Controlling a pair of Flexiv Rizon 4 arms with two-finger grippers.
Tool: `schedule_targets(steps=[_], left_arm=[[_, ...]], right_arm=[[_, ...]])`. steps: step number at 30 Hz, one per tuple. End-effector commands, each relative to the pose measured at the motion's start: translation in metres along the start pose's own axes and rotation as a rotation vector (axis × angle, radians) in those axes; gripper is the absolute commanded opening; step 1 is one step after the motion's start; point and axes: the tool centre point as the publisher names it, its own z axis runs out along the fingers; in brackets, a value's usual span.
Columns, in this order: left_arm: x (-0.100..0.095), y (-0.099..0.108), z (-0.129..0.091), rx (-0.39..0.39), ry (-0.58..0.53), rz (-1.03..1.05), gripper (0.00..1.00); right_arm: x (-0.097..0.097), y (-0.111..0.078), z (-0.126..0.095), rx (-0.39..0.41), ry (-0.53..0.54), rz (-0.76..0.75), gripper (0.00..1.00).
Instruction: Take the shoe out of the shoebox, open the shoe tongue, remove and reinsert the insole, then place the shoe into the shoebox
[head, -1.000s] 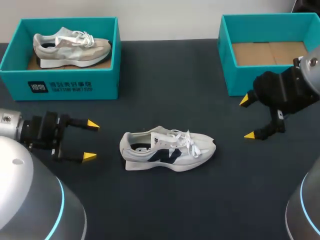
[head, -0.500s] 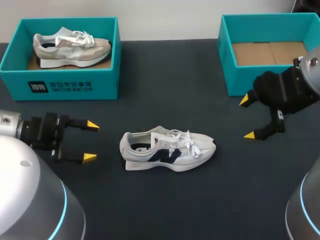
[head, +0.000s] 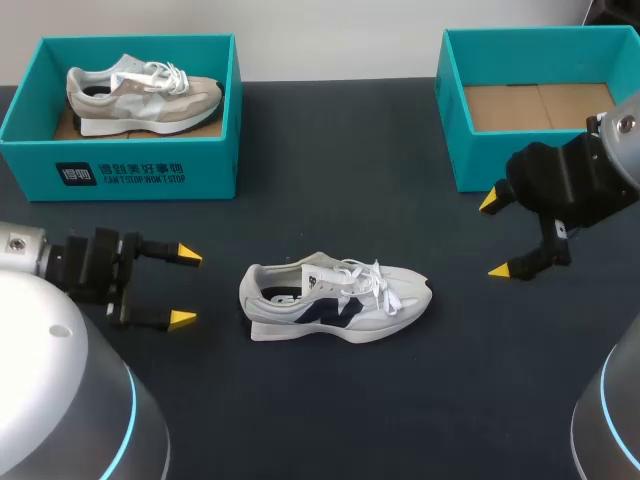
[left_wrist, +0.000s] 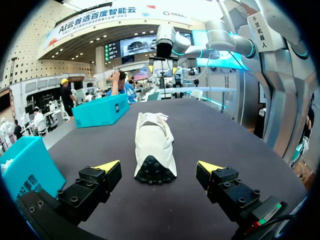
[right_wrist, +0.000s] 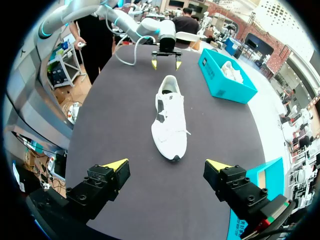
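Left pincer (head: 185, 288) has slid a touch nearer the robot's side of the worktop (head: 350, 180) than a second ago; right pincer (head: 495, 236) and the shoe (head: 335, 300) sit as before. White shoe with a dark side mark stands upright on its sole in the middle of the worktop, outside both boxes, heel toward the left pincer, toe toward the right arm's side, laces lying loose on top. Left pincer is wide, yellow tips well apart, nothing between them, level with the shoe's heel and near it but not touching. In the left wrist view the heel is straight ahead of the gap between the fingers. Right pincer is also wide and holds nothing; it hangs just in front of the right shoebox (head: 480, 160), apart from the shoe's toe. In the right wrist view the shoe lies ahead of that pincer, toe end closest. Right shoebox is teal, its brown cardboard floor showing. Left shoebox (head: 120, 170), also teal, is at the far left corner of the worktop with a grey-beige shoe (head: 140, 92) lying in it, toe pointing to the right.
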Motion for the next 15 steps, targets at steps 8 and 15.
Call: schedule_targets(steps=[8, 15], left_arm=[[-0.001, 0.019, 0.053, -0.034, 0.01, 0.0, 1.0], [-0.01, 0.031, 0.069, -0.038, -0.003, -0.038, 1.0]], right_arm=[[0.0, 0.0, 0.001, 0.002, 0.0, 0.0, 1.0], [0.0, 0.0, 0.001, 0.002, 0.0, 0.0, 1.0]])
